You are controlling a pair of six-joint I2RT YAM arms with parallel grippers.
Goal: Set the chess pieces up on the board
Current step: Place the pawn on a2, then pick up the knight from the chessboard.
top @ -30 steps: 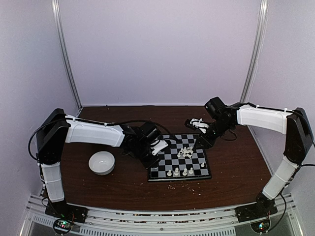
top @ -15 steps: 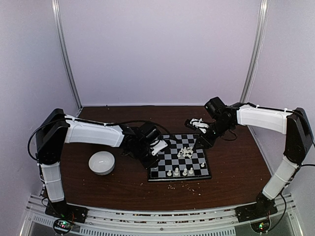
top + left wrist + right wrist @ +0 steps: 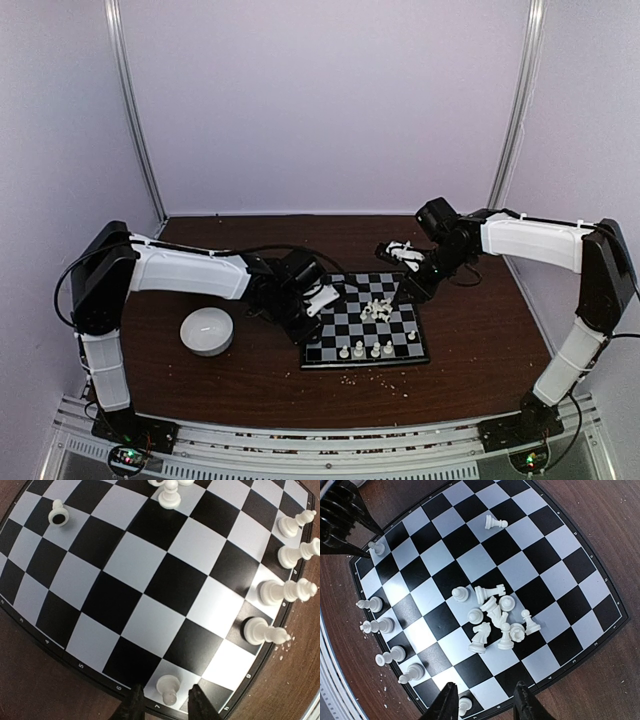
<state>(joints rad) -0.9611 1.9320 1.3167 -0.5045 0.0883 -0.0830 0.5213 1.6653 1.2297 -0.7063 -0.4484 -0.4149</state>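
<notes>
Flanking 1 pawn [image 3: 168, 689], left fingers [image 3: 136, 708] parted

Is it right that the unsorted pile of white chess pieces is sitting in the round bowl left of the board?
Not quite. The pile of chess pieces lies on the board itself, around its middle, not in the bowl. The bowl does stand left of the board. The right wrist view shows the pile best, and the top view agrees.
</notes>
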